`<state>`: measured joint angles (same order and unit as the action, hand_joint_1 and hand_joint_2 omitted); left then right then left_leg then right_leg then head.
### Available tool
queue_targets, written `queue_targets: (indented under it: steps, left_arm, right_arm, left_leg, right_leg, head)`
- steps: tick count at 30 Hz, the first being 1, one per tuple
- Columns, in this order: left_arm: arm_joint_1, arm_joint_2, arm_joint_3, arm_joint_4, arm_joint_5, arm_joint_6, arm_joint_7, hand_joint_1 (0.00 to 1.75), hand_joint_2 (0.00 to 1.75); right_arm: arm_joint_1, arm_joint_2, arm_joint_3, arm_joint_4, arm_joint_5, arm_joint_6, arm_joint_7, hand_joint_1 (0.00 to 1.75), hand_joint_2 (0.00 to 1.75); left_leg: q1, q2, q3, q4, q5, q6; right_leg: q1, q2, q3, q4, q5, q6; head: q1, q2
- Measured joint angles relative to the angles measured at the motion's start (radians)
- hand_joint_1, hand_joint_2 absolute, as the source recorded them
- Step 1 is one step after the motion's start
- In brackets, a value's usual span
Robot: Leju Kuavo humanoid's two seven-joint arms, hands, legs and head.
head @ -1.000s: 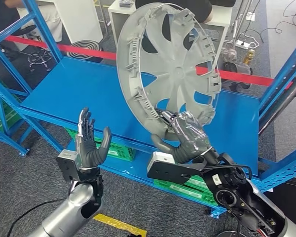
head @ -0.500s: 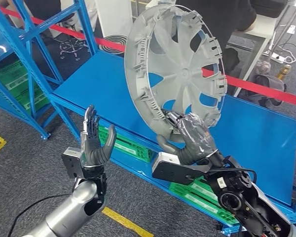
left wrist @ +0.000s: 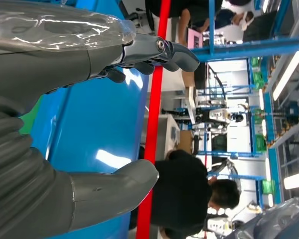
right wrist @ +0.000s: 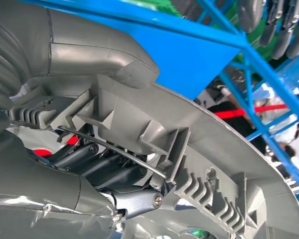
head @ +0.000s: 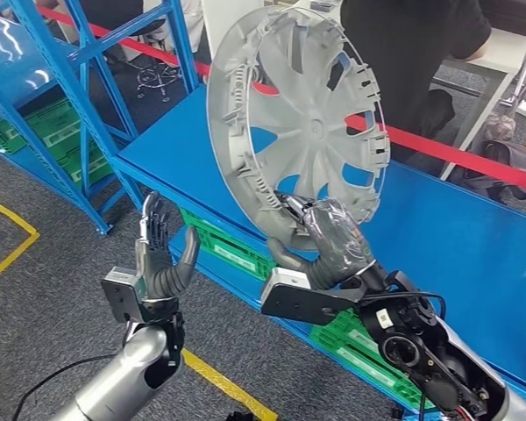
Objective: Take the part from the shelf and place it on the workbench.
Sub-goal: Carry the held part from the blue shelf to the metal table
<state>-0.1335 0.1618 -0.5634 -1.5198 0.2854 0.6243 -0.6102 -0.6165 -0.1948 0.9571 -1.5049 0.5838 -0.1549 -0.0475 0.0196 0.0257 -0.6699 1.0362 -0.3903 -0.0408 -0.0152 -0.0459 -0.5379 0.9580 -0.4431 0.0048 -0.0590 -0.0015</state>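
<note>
No legible text or labels.

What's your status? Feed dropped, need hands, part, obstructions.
Right hand grips wheel cover by lower rim, held upright above blue shelf. Left hand open, empty. Person behind red tape.

Matt grey plastic wheel cover (head: 300, 123), glossy blue painted metal shelf (head: 445, 237), rough grey carpet (head: 42, 298)
</note>
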Motion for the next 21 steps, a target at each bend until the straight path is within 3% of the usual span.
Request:
queue_targets:
  steps: [2, 4, 6, 8, 10, 11, 12, 13, 15, 16, 18, 19, 21]
  left_arm:
    - [-0.001, -0.001, 0.000, 0.000, 0.000, 0.000, -0.001, 0.00, 1.75]
    - [-0.002, -0.001, 0.000, 0.000, 0.000, -0.001, -0.002, 0.00, 1.75]
    - [-0.003, -0.002, 0.000, 0.000, 0.000, -0.001, -0.003, 0.00, 1.75]
    - [-0.005, -0.003, 0.000, 0.000, 0.000, -0.002, -0.004, 0.00, 1.75]
    - [-0.006, -0.004, 0.000, 0.000, 0.000, -0.002, -0.004, 0.00, 1.75]
    - [-0.006, -0.005, 0.000, 0.000, 0.000, -0.002, -0.004, 0.00, 1.75]
    - [-0.005, -0.005, 0.000, 0.000, 0.001, -0.002, -0.004, 0.00, 1.75]
    - [-0.006, -0.005, 0.000, 0.000, 0.001, -0.002, -0.004, 0.00, 1.75]
    - [-0.007, -0.006, 0.000, 0.000, 0.001, -0.002, -0.005, 0.00, 1.75]
    - [-0.007, -0.007, 0.000, 0.000, 0.001, -0.002, -0.005, 0.00, 1.75]
    - [-0.008, -0.008, 0.000, 0.000, 0.001, -0.001, -0.005, 0.00, 1.75]
    - [-0.008, -0.008, 0.000, 0.000, 0.001, -0.001, -0.005, 0.00, 1.75]
    - [-0.008, -0.007, 0.000, 0.000, 0.001, -0.001, -0.006, 0.00, 1.75]
  right_arm:
    - [-0.001, 0.002, 0.000, 0.000, -0.004, 0.000, -0.005, 1.75, 1.75]
    - [-0.001, 0.004, 0.001, 0.000, -0.011, -0.001, -0.012, 1.75, 1.75]
    - [0.001, 0.006, 0.003, 0.000, -0.017, -0.001, -0.015, 1.75, 1.75]
    - [0.002, 0.008, 0.006, -0.001, -0.019, -0.001, -0.018, 1.75, 1.75]
    - [0.005, 0.008, 0.011, 0.000, -0.020, -0.002, -0.020, 1.75, 1.75]
    - [0.008, 0.008, 0.014, 0.000, -0.021, -0.002, -0.022, 1.75, 1.75]
    - [0.010, 0.009, 0.016, 0.001, -0.023, -0.002, -0.024, 1.75, 1.75]
    - [0.011, 0.009, 0.017, 0.001, -0.025, -0.002, -0.026, 1.75, 1.75]
    - [0.011, 0.011, 0.019, 0.002, -0.030, -0.002, -0.029, 1.75, 1.75]
    - [0.010, 0.012, 0.019, 0.001, -0.032, -0.002, -0.031, 1.75, 1.75]
    - [0.007, 0.014, 0.022, 0.001, -0.035, -0.003, -0.033, 1.75, 1.75]
    - [0.006, 0.016, 0.024, 0.001, -0.037, -0.003, -0.033, 1.75, 1.75]
    - [0.007, 0.021, 0.025, 0.001, -0.040, -0.003, -0.034, 1.75, 1.75]
  left_leg:
    - [-0.003, 0.015, 0.037, -0.075, 0.022, 0.013]
    - [-0.005, 0.000, 0.038, -0.079, 0.019, 0.030]
    - [-0.003, -0.014, 0.041, -0.081, 0.017, 0.044]
    - [-0.002, -0.028, 0.044, -0.084, 0.017, 0.054]
    - [-0.006, -0.045, 0.045, -0.083, 0.016, 0.059]
    - [-0.009, -0.054, 0.045, -0.082, 0.015, 0.060]
    - [-0.011, -0.064, 0.046, -0.081, 0.015, 0.061]
    - [-0.013, -0.075, 0.048, -0.080, 0.014, 0.062]
    - [-0.016, -0.093, 0.051, -0.079, 0.013, 0.062]
    - [-0.016, -0.101, 0.051, -0.078, 0.014, 0.060]
    - [-0.013, -0.116, 0.047, -0.079, 0.017, 0.053]
    - [-0.012, -0.123, 0.045, -0.081, 0.020, 0.047]
    - [-0.012, -0.110, 0.039, -0.072, 0.012, 0.037]
  right_leg:
    - [0.007, -0.010, 0.003, 0.005, -0.009, 0.011]
    - [0.009, -0.021, 0.010, 0.003, -0.016, 0.020]
    - [0.005, -0.012, 0.004, 0.023, -0.038, 0.029]
    - [0.003, 0.018, -0.041, 0.123, -0.095, 0.033]
    - [0.006, 0.036, -0.112, 0.270, -0.151, 0.030]
    - [0.007, 0.040, -0.138, 0.314, -0.158, 0.027]
    - [0.008, 0.042, -0.145, 0.318, -0.144, 0.023]
    - [0.010, 0.045, -0.134, 0.281, -0.112, 0.016]
    - [0.014, 0.070, -0.076, 0.141, -0.033, -0.001]
    - [0.016, 0.085, -0.050, 0.079, -0.009, -0.007]
    - [0.020, 0.099, -0.026, 0.023, 0.000, -0.012]
    - [0.020, 0.094, -0.020, 0.013, 0.001, -0.012]
    - [0.015, 0.079, -0.008, 0.000, 0.007, -0.015]
  head:
    - [-0.001, 0.000]
    - [0.007, 0.000]
    - [0.013, 0.000]
    - [0.020, 0.000]
    - [0.027, 0.000]
    - [0.029, 0.000]
    - [0.030, 0.000]
    - [0.031, 0.000]
    - [0.032, 0.000]
    - [0.032, 0.000]
    - [0.033, 0.000]
    - [0.034, 0.000]
    - [0.032, 0.000]
